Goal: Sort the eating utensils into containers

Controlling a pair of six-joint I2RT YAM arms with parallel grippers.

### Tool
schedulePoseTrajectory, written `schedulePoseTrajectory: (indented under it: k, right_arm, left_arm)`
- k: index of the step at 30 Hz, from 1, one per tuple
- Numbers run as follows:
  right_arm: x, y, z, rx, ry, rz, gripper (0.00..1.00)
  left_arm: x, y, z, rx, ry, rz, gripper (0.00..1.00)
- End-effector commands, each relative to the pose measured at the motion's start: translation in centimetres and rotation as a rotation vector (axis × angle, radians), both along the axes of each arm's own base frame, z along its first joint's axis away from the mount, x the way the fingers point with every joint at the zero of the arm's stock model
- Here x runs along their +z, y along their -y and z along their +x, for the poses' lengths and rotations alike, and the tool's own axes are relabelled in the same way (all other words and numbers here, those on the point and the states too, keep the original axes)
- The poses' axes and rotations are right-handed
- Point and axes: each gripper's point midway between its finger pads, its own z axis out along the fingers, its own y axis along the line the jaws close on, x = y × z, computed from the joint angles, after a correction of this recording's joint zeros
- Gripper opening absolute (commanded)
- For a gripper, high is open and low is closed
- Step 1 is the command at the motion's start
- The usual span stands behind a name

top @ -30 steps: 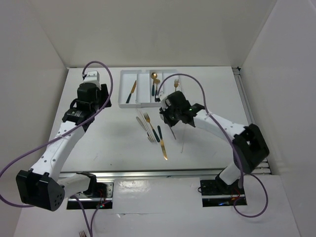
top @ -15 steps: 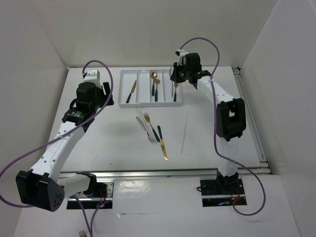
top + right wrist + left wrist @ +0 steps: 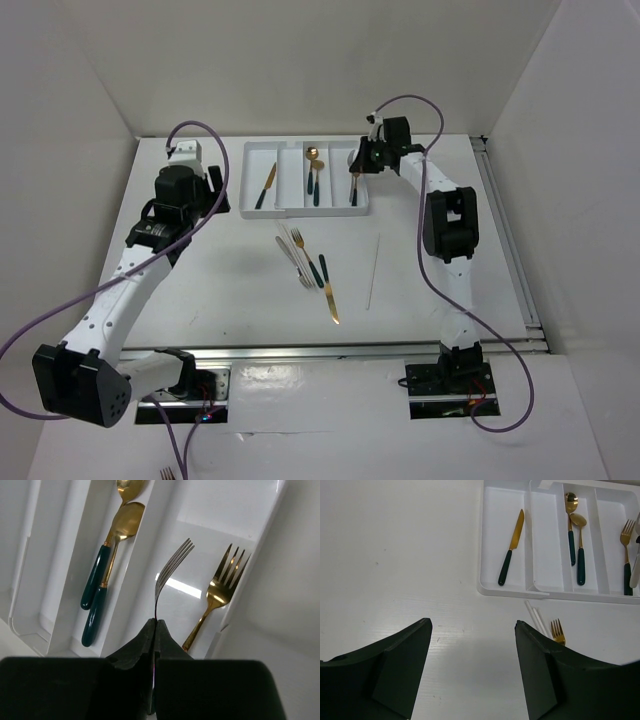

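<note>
— What's the left arm up to?
— The left gripper (image 3: 472, 624) hangs over bare table (image 3: 395, 555). Its jaws are spread wide with nothing between them, to the near left of the white tray (image 3: 485, 587).

— And inside the tray?
— The leftmost compartment has a gold knife (image 3: 512, 542) with a dark teal handle, lying lengthwise. Skip one, and the third holds two gold spoons (image 3: 580, 565), teal-handled too, bowls toward the far end, one set a bit nearer than the other.

— On the table?
— Nearer than the tray, about the middle, there's a loose bunch of utensils (image 3: 305, 262), some silver and some gold with teal. A second knife (image 3: 329, 297) is the nearest to the arms.

— The right side?
— In the rightmost compartment a gold fork (image 3: 220, 592) lies close to the right wall. The right gripper (image 3: 156, 625) is pinched tight on the stem of a silver fork (image 3: 170, 572). The tines point away over that same compartment, just left of the gold one. Whether it touches the bottom, I can't tell.

— Further right?
— A thin pale stick (image 3: 373, 270) lies alone on the table, to the right of the bunch.
</note>
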Motion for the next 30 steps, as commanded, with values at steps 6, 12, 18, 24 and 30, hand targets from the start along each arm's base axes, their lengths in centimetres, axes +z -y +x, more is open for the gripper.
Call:
schedulePoseTrajectory:
  k: [6,12,18,24,30]
  right_arm:
    - [1.3,-0.7,1.6,0.032,0.078,-0.007,0.53]
    - [4.3,-0.8,-2.6,0.102,0.12,-0.03,0.48]
    - [10.0,-4.6,-14.4,0.361,0.2,-0.061,0.39]
    - [5.7,-6.4,-27.5,0.555,0.088,-0.115,0.39]
    - [3.6,-8.7,-32.1,0.624,0.056,-0.194,0.38]
  left_arm:
    - [2.1,-0.9,0.9,0.026,0.039,0.013,0.81]
    - [1.6,-0.1,0.8,0.001,0.027,-0.001,0.81]
    - [0.3,0.0,-0.8,-0.005,0.021,-0.009,0.81]
    - [-0.8,0.5,-1.8,-0.02,0.005,-0.014,0.81]
    - [-0.5,0.0,-1.9,-0.011,0.015,0.018,0.82]
